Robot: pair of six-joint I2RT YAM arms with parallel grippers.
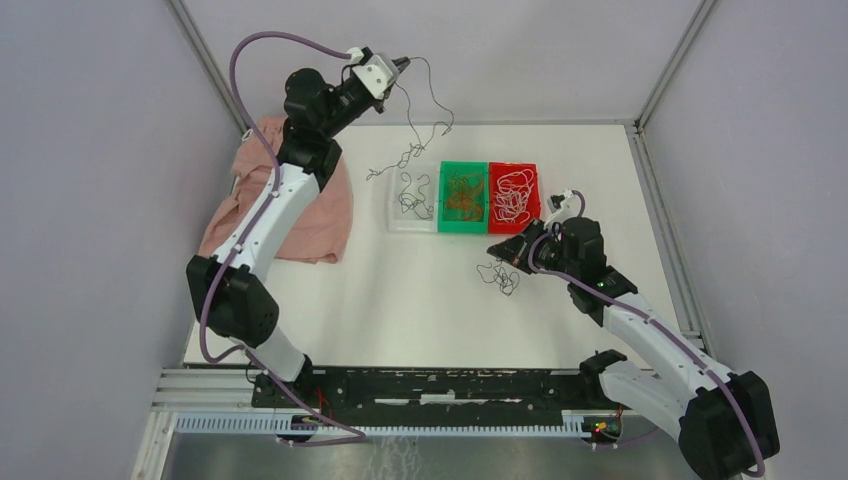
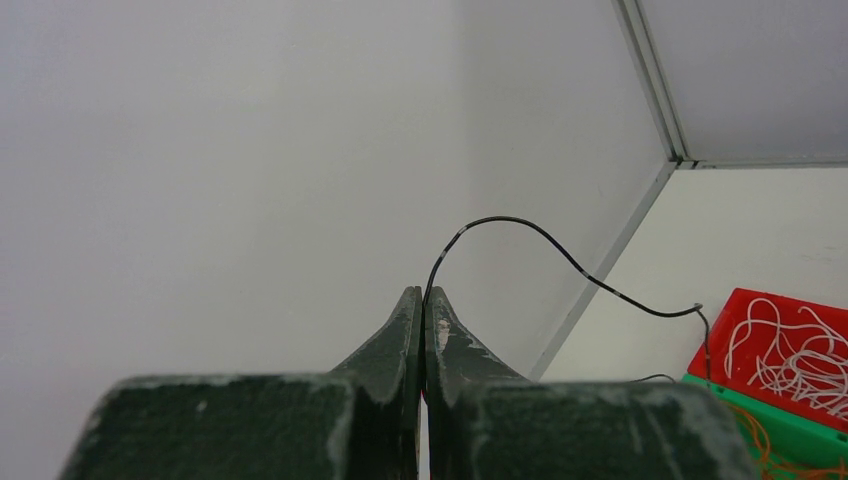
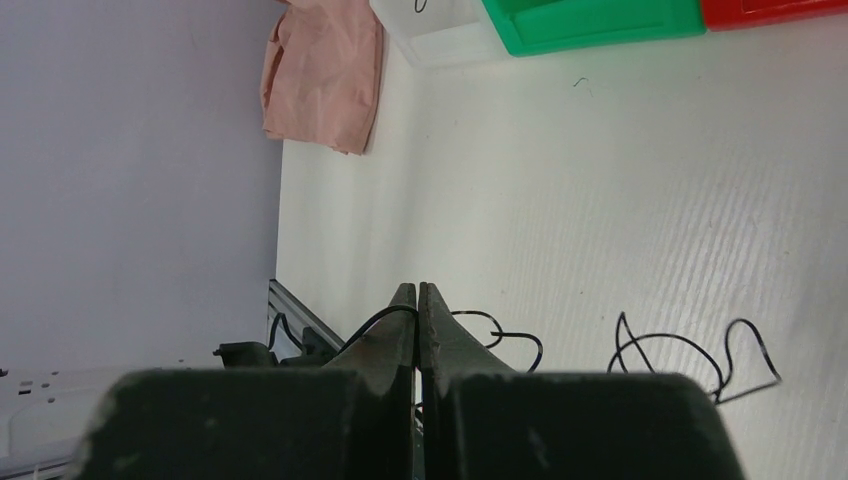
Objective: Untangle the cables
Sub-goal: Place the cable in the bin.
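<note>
Overhead view of a white table (image 1: pixel 420 300) with two robot arms sorting thin cables by colour. The sorting is looking mostly done. Three bins are sitting side by side at the back:

- A white bin (image 1: pixel 392 205) is holding a few black cables (image 1: pixel 412 197).
- A green bin (image 1: pixel 463 166) is holding orange cables (image 1: pixel 463 198).
- A red bin (image 1: pixel 513 167) is holding white cables (image 1: pixel 514 195).

Only black wire is outside the bins. The left gripper (image 1: pixel 401 63) is hanging high above the back of the table, clenched on a black strand (image 2: pixel 540 232). The strand is arcing out and trailing down into curly wire hanging in the air.

The right gripper (image 3: pixel 417 292) is hovering low over the table in front of the red bin. Its jaws are pressed together, seemingly pinching a small black clump (image 1: pixel 500 277) that is dangling in the air below them. Both pieces are waiting to go into the white bin.

A pink cloth (image 1: pixel 320 215) is lying at the left, partly under the left arm.

The right gripper is covering part of the clump, so any remaining knots are staying hidden. The wires inside the bins are too fine to count.
</note>
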